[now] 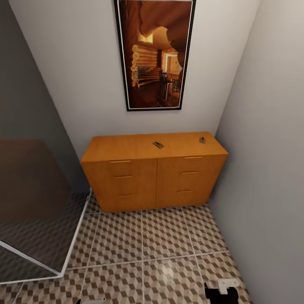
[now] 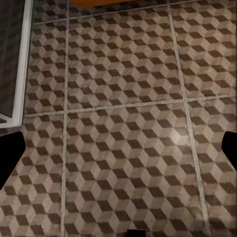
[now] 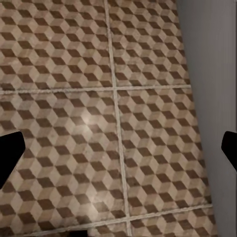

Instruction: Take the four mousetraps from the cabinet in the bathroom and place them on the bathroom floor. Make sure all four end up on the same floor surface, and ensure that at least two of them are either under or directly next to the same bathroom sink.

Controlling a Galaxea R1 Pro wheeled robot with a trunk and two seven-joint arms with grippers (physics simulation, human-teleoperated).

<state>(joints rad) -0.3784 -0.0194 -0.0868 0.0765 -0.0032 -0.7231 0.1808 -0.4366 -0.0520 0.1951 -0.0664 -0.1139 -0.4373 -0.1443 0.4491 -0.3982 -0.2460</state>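
Observation:
The orange-brown cabinet (image 1: 154,177) stands against the far wall, its drawers shut. Two mousetraps lie on its top, one near the middle (image 1: 158,145) and one near the right end (image 1: 202,139). The other mousetraps and the sink are out of view. The cube-patterned bathroom floor (image 1: 164,245) stretches between me and the cabinet. My left gripper (image 2: 118,155) hangs open over bare floor tiles, its dark fingertips (image 2: 10,158) spread wide. My right gripper (image 3: 118,150) is open too, over tiles beside the grey wall, with nothing between its fingers (image 3: 231,148).
A glass shower partition with a white frame (image 1: 71,249) closes off the left side. The grey right wall (image 1: 270,169) runs close beside the cabinet's right end. A framed picture (image 1: 154,55) hangs above the cabinet.

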